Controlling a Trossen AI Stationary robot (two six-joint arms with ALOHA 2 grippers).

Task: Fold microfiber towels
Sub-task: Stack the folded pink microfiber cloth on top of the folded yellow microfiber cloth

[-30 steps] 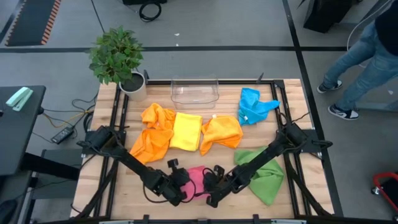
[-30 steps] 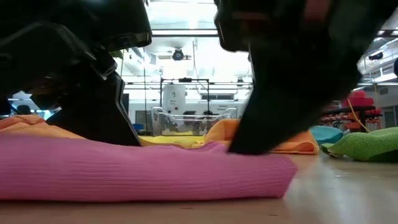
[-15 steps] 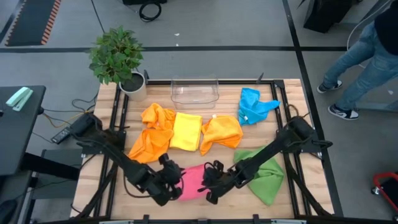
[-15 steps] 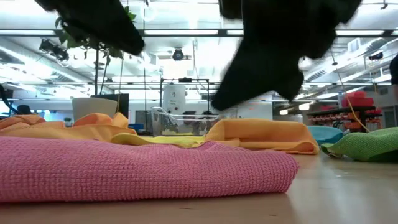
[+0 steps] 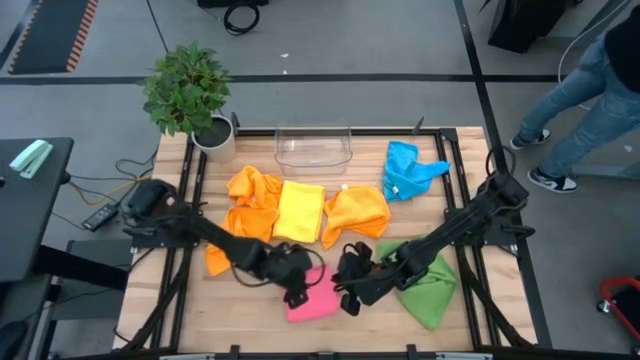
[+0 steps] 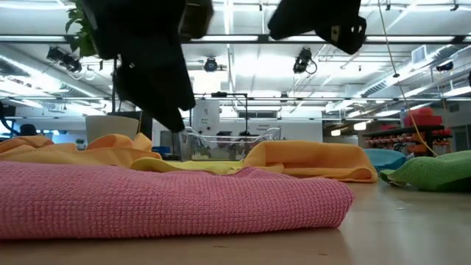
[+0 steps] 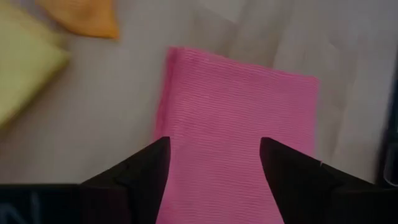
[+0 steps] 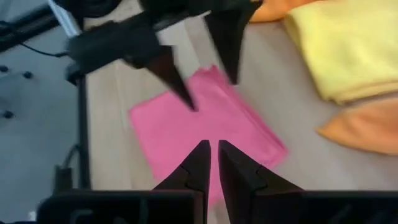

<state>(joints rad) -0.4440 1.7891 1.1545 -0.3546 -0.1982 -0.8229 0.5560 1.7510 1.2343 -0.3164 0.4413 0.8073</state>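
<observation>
The pink towel (image 5: 318, 300) lies folded into a flat rectangle near the table's front edge, resting on its underside (image 6: 169, 200). My left gripper (image 7: 213, 148) hovers open just above it, on its left side (image 5: 298, 290), its fingers spread over the cloth without touching. My right gripper (image 8: 211, 152) hangs shut above the towel's right side (image 5: 348, 298), clear of it. In the low view both grippers are up in the air, the left (image 6: 173, 110) lower than the right (image 6: 316, 22). Behind lie two orange towels (image 5: 245, 215) (image 5: 358, 212), a yellow one (image 5: 300, 210), a blue one (image 5: 408, 168) and a green one (image 5: 428, 285).
A clear plastic bin (image 5: 313, 147) stands at the table's far edge, a potted plant (image 5: 190, 95) at the far left corner. A person (image 5: 590, 90) walks on the floor beyond the table's right side. Bare wood shows at the front left (image 5: 225, 300).
Both grippers have lifted off the pink towel. My left gripper has opened, let go and risen a little. My right gripper has risen, still shut. The pink towel stays flat and folded where it was.
</observation>
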